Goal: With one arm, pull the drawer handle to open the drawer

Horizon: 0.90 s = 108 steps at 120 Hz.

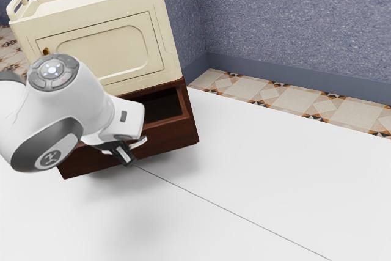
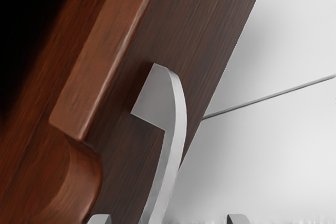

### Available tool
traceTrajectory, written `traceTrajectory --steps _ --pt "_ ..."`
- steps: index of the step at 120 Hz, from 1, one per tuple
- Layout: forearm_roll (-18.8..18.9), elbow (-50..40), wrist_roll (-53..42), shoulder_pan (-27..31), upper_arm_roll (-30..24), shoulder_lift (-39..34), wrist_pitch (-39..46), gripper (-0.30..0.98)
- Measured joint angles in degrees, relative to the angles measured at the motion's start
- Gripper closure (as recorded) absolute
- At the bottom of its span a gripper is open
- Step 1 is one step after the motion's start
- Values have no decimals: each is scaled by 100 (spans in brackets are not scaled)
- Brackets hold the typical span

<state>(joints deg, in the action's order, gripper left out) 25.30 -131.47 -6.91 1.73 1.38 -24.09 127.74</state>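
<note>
In the exterior view my gripper (image 1: 124, 154) is low at the front of the dark brown drawer (image 1: 171, 134), beside its pale curved handle (image 1: 139, 142). The drawer stands partly open, its dark inside visible behind the front panel. Seen from the wrist, the gripper (image 2: 168, 219) has its two fingertips wide apart, with the lower part of the silver handle (image 2: 171, 145) running between them and neither side closed on it. The handle is fixed to the drawer front (image 2: 205, 30). Its far end is hidden.
Above the drawer sits a cream cabinet (image 1: 131, 25) with a panelled door and a small brass knob (image 1: 46, 51). The white table (image 1: 263, 181) extends toward the exterior view's right, with a thin dark line across it. A blue wall (image 1: 293, 22) rises behind.
</note>
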Motion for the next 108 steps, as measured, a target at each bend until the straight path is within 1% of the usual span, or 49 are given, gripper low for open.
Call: traceTrajectory --steps 52,83,108 --pt "10 -187 117 -65 -4 -148 17 39" --pt "-1 -237 172 -119 -3 -242 16 45" --pt "2 -257 197 -125 -4 -261 14 42"
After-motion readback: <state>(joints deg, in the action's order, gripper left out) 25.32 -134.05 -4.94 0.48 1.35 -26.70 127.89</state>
